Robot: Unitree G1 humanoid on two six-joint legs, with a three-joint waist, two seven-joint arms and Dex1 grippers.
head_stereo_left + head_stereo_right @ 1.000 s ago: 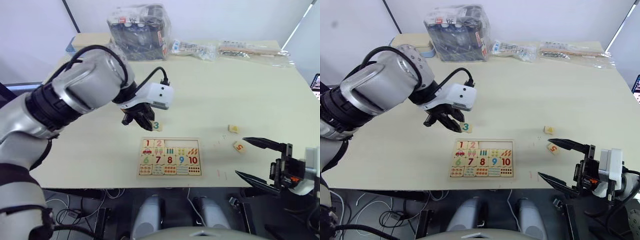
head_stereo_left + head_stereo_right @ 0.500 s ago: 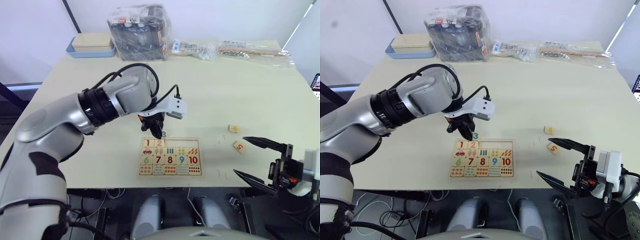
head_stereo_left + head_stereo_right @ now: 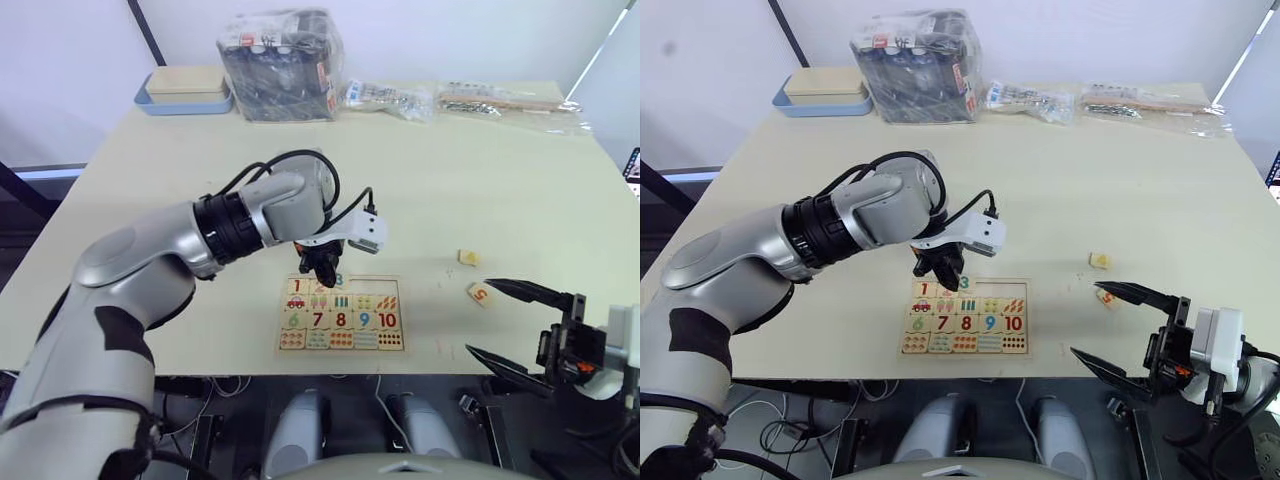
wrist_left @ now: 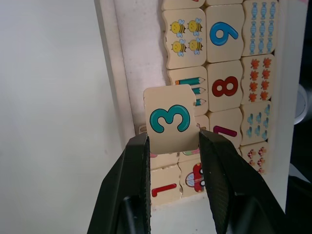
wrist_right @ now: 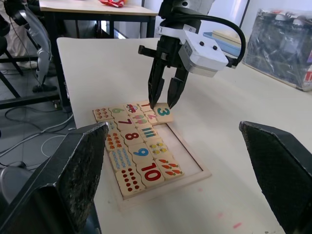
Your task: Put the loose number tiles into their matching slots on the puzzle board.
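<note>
1. Carrying tile 3 (image 4: 169,124), pinched in the left gripper (image 3: 322,268), from the table onto the board (image 3: 341,343), near the table's front edge.
2. Hovering over slot 3; seating comes next.
3. Waiting wide open, empty: right gripper (image 3: 515,322), beside tiles 4 (image 3: 467,257) and 5 (image 3: 478,293).

Silver left arm (image 3: 150,250), black cable, white wrist, black-fingered gripper (image 3: 324,272).

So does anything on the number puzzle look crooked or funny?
Yes. The pale wooden tile with the teal 3 is not down in its slot: the left gripper pinches it over the far rim of the flat pale wooden puzzle board. The orange 5 tile and another small tile lie loose on the cream table.
</note>
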